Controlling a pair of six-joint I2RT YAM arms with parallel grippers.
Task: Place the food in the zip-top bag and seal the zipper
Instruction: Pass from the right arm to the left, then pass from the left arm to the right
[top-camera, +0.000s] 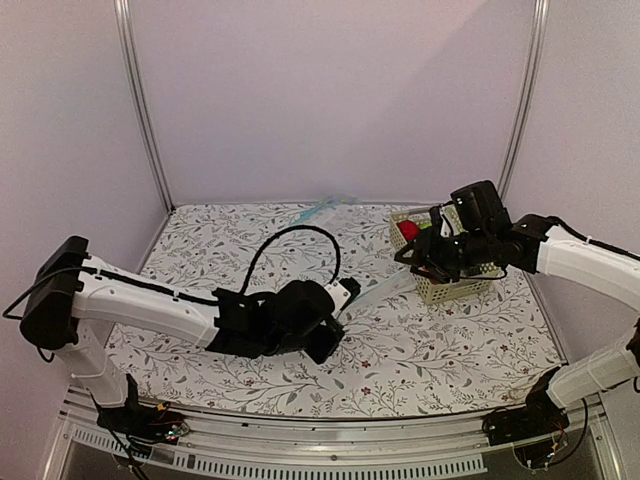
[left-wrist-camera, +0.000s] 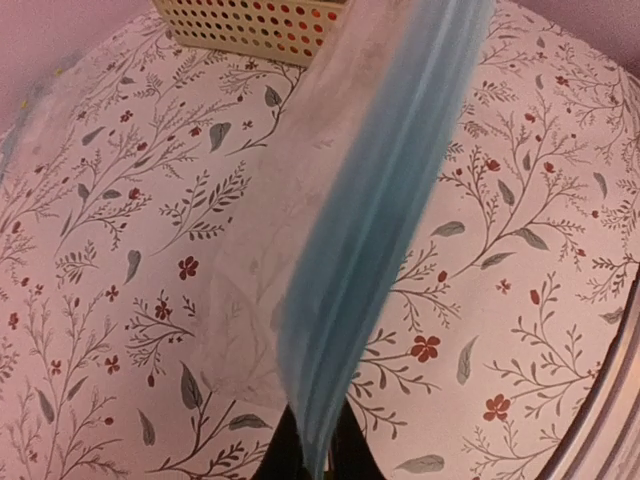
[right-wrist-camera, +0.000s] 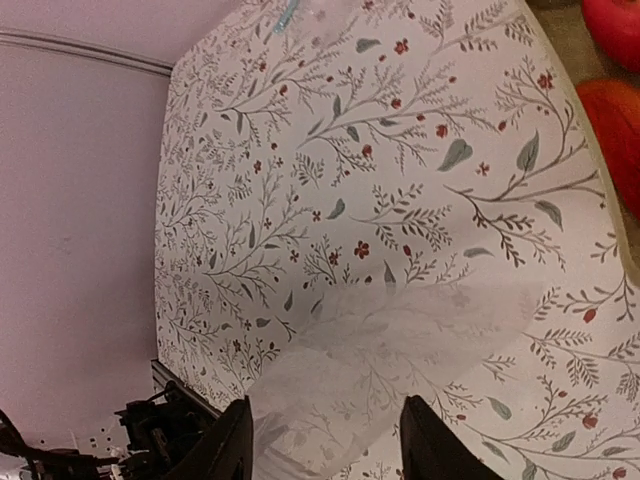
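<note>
The left end effector (top-camera: 338, 322) reaches to the middle of the desk (top-camera: 230, 240). Its jaws are pinched shut on the zipper (left-wrist-camera: 390, 200) of the zip-top bag (top-camera: 385, 292). In the left wrist view the light blue strip rises edge-on from between the two dark fingers (left-wrist-camera: 285, 455) and leans away toward the far right. The clear film (left-wrist-camera: 270, 250) hangs off its left side over the floral cloth.

From that grip the bag stretches toward the cream perforated basket (top-camera: 455, 285), which stands near the desk's right edge, toward the far right corner. The right end effector (top-camera: 418, 262) hovers at the basket's left side. In its wrist view the two fingers (right-wrist-camera: 235, 440) stand well apart. The bag's crinkled clear film (right-wrist-camera: 400, 340) lies just beyond and between them, and whether either finger touches it cannot be told.

The round red fruit (top-camera: 407, 231) sits in the basket, and the right wrist view shows an orange-red piece (right-wrist-camera: 615, 130) just beside it. Neither is in the bag.

A second clear bag with a blue strip (top-camera: 325, 208) lies against the far edge at mid-width. Bare floral cloth runs along the left edge and the near edge, and between the bag and the far edge.
</note>
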